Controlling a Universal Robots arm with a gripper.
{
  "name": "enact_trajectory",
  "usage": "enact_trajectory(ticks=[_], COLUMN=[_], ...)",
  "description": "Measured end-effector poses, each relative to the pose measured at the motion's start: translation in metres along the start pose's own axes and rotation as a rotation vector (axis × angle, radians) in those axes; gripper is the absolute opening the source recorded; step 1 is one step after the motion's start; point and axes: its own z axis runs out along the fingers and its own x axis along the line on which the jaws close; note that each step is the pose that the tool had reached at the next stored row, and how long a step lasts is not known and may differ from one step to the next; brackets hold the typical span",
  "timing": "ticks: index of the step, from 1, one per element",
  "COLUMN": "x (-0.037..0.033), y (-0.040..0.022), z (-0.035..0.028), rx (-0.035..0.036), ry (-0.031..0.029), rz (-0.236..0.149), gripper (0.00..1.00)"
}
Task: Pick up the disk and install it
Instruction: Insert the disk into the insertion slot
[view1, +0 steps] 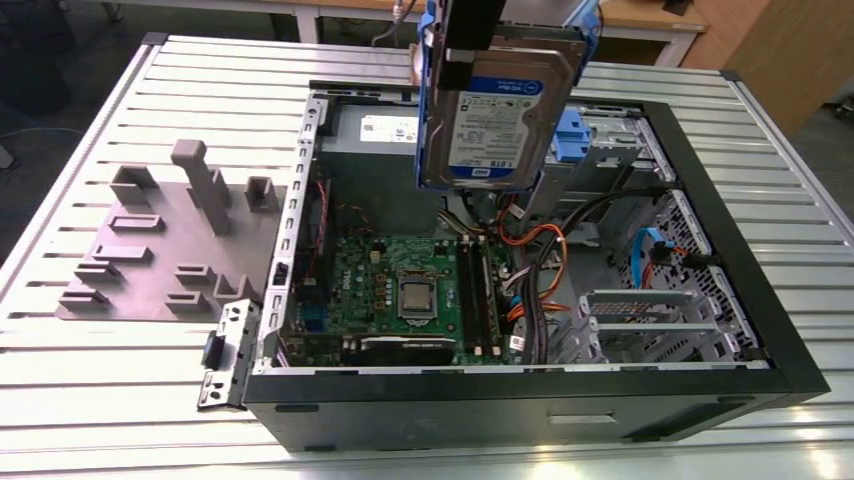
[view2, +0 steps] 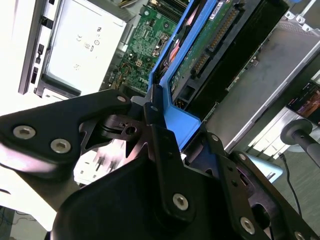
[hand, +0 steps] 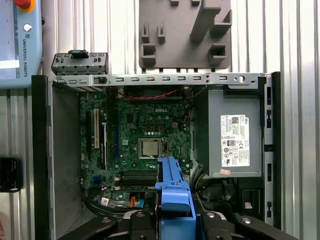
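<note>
Black linkage plates of the gripper (view2: 181, 124) sit closest to the lens in the second wrist view. Its jaws are clamped together on one end of the blue carrier frame (hand: 172, 192) that wraps the disk (view1: 497, 110).

In the exterior view the disk hangs upright with its label facing the camera. It is lifted clear above the open computer case (view1: 534, 385), over the far end near the power supply box (hand: 235, 135), with the motherboard (view1: 400, 290) below it. A grey fixture plate (view1: 160, 250) lies on the slatted table (view1: 80, 420) towards the exterior view's left.

The disk looks dense and rigid, with a smooth metal shell that would likely slip under direct pinching. Its bare circuit board and connector, seen in the second wrist view, look vulnerable to knocks. The plastic frame probably flexes a little, so its thick end is the sensible place to hold.
</note>
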Motion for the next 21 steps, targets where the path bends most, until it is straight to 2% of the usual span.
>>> enact_trajectory(ticks=[21], x=[0.0027], y=[-0.0001], z=[0.0000], rx=[0.0000], ry=[0.0000], rz=[0.000], gripper=[0.37])
